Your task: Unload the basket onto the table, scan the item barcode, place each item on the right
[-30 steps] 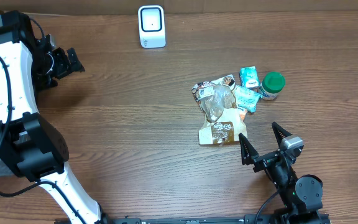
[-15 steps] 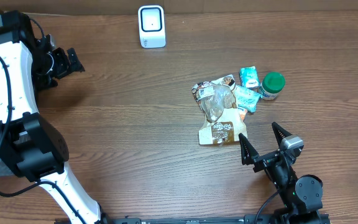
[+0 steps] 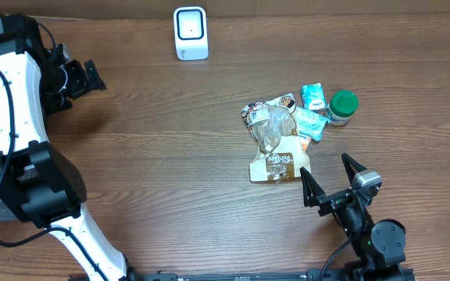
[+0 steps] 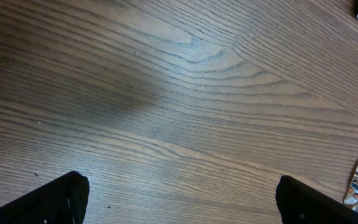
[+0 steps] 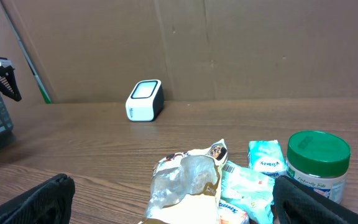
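snack pouch (image 3: 276,166), brown and flat on the tabletop (image 3: 170,164), is the piece of the heap nearest the right fingers (image 3: 309,187), which stand spread wide with nothing between them. one tip sits just beside the pouch's near right corner; the other points at bare wood to the right of it. from those fingers the pouch lies ahead and a little to the left. its long axis runs away from the arm toward the far edge, so by my judgement a grasp would have to close across its width rather than along it. a crinkled clear window is part of its far end. further right are two teal sachets (image 3: 312,97) and a green-lidded jar (image 3: 342,105), all touching or nearly so. no barcode can be read on anything from these views.

further out, the white scanner (image 3: 191,33) stands near the far edge, well apart from the heap and to its left, its pale, dark-rimmed window visible from above. the left fingers (image 4: 58,199) are likewise spread and empty. they hover over bare wood at the far left, well away from every item though nearer the scanner. the right arm is plainly the closer one for the pick. nothing is lifted, so the task looks unstarted.
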